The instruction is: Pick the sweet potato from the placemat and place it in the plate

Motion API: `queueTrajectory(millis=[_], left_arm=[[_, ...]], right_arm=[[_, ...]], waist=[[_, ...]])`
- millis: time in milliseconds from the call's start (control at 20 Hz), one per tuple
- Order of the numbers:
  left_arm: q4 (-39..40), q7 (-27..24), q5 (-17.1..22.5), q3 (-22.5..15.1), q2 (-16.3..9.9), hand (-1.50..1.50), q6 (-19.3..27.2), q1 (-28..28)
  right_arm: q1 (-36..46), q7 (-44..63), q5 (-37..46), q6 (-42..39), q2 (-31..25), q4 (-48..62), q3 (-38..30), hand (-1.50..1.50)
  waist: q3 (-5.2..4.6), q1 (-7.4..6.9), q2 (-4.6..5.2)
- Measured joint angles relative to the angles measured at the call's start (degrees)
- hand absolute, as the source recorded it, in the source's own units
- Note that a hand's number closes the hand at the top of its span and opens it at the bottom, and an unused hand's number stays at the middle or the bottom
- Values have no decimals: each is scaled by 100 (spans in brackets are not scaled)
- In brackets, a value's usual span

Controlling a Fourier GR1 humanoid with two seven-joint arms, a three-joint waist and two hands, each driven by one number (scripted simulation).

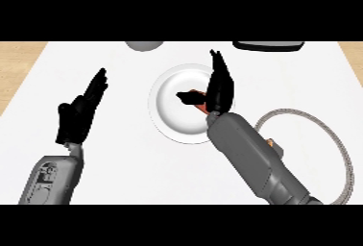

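A white round plate (177, 113) lies at the counter's middle. My right hand (221, 89) hangs over the plate's right half, fingers straight and pointing away from me, thumb spread to the left. A thin orange-brown strip of the sweet potato (203, 96) shows between thumb and palm; the rest is hidden by the hand, and I cannot tell whether it rests on the plate. The round placemat (333, 144) with a rope rim lies at the right, partly under my right forearm. My left hand (79, 115) rests open at the left, fingers up.
A small orange-brown bit (272, 142) peeks out beside my right forearm at the placemat's left edge. A grey rounded object (145, 45) and a dark flat object (269, 46) sit at the counter's far edge. Wooden floor shows beyond both sides.
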State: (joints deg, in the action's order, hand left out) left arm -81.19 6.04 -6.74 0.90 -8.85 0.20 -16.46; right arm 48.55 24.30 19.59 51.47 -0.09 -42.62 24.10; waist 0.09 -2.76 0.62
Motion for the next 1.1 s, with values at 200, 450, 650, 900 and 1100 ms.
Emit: queueTrajectory(millis=[200,450,650,900,1100], left_arm=[[-81,41,0,85,-46,0,43,139],[-76,-21,31,211,-105,0,50,264],[-117,61,49,241,-111,0,31,220],[-63,49,-48,199,-38,0,83,186],[-121,84,-84,171,-9,0,66,171]], right_arm=[[-467,-259,-158,368,-99,-536,-237,-150],[-1534,-379,-235,389,-582,-1826,-353,-150],[-2560,-428,-364,151,-1092,-3069,-371,-150],[-3597,-656,-594,-286,-1577,-4128,-548,-150],[-4197,-1032,-977,-753,-1917,-4651,-966,-150]], waist=[[-4,179,-52],[-8,341,-90],[-9,371,-93],[-8,343,-79],[-8,324,-72]])
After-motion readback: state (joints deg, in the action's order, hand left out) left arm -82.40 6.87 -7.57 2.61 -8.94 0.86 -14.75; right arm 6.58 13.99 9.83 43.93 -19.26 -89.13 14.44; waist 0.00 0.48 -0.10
